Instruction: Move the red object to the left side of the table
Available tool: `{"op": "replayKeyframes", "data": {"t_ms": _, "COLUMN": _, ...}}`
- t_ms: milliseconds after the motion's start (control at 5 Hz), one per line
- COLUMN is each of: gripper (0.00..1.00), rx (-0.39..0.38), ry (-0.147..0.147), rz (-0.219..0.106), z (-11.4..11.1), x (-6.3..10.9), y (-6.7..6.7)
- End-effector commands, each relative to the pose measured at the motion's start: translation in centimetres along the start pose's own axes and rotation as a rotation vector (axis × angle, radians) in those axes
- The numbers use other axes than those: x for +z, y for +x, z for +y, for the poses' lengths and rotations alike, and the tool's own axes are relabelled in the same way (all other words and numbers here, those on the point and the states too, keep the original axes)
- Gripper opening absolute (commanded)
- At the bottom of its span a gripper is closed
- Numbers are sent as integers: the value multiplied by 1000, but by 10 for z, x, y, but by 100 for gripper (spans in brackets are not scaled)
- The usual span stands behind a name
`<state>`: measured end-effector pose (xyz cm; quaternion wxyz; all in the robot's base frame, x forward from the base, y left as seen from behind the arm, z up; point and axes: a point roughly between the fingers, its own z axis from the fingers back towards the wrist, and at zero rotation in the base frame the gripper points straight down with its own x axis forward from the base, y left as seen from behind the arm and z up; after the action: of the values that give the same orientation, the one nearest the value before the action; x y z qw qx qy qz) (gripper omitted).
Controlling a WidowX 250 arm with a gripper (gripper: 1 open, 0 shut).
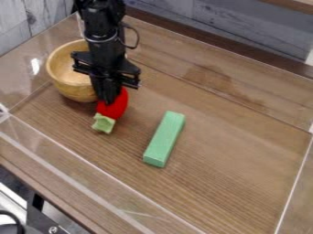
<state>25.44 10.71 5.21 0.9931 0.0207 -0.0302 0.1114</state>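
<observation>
- Camera view: the small oval red toy strawberry with a pale green leafy end [110, 111] hung low over the brown wood-grain desk [232, 174], beside the round wooden bowl [71, 71].
- The black pincer [110, 94] was clamped shut on its red top, leafy end downward.
- Carrying step; next likely calls for travelling leftward, lowering, then releasing.
</observation>
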Motion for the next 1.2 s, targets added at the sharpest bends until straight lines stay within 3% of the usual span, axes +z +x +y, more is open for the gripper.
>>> {"op": "replayKeyframes", "data": {"t_ms": 0, "gripper": 0, "rx": 1, "ry": 12, "rz": -11, "z": 8, "x": 0, "y": 1}}
{"op": "replayKeyframes", "data": {"t_ms": 1000, "gripper": 0, "rx": 1, "ry": 15, "rz": 105, "z": 14, "x": -32, "y": -18}}
